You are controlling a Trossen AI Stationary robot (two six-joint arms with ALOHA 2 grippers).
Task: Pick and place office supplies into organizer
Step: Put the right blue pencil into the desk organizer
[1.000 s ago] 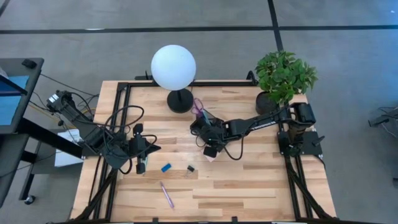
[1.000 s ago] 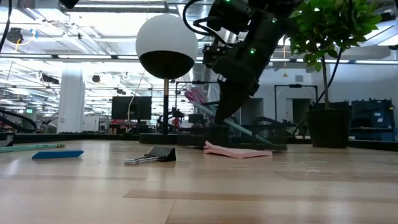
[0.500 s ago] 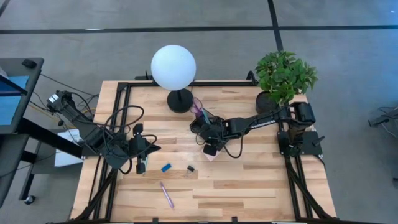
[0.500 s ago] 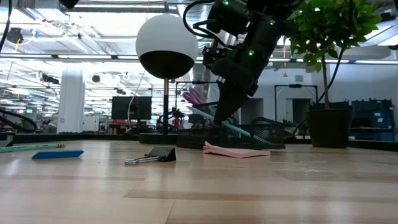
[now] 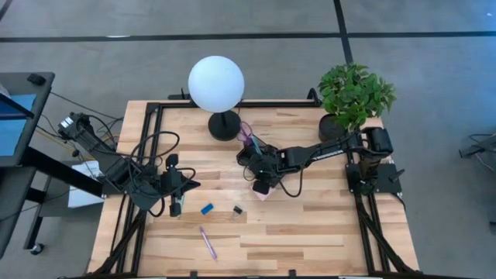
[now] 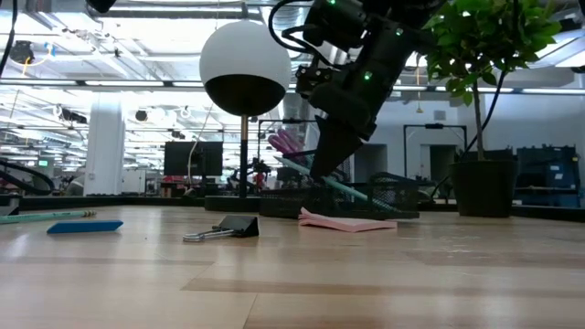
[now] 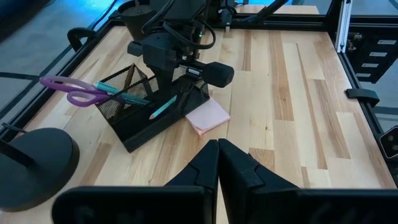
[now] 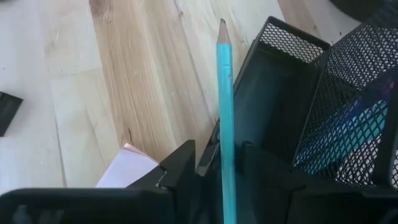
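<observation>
Since one second ago, the right gripper (image 5: pixel 262 186) has shifted slightly toward the black wire-mesh desk organizer (image 7: pixel 144 111) and its fingers have spread; the loose items on the light wooden slatted table (image 5: pixel 310 225) lie as they did. One teal pencil (image 8: pixel 225 118) runs lengthwise through the gap between the two dark right fingers (image 8: pixel 179 169), point away from the wrist, just beside the organizer's lower mesh section. The jaws stand apart around it; whether either finger touches the shaft cannot be told. In the left wrist view the same pencil leans tilted against the organizer's front wall, below the right gripper.

Counted items: one pair of purple-handled scissors (image 7: pixel 69 91) standing in the taller cup section with a teal pen beside it; one pink square sticky-note pad (image 7: pixel 208 117) flat on the table, touching or just beside the organizer's near corner; one small blue block (image 5: pixel 207 208); one small black binder clip (image 6: pixel 221 228); one purple pen (image 5: pixel 208 242) near the front edge; one further teal pencil (image 6: pixel 46 217) at the left in the low view.

One left gripper (image 7: pixel 217 152) waits over the table's left half, fingers pressed together, holding nothing.

One white globe lamp (image 5: pixel 216 84) and one green potted plant (image 5: pixel 354 94) stand at the rear.
</observation>
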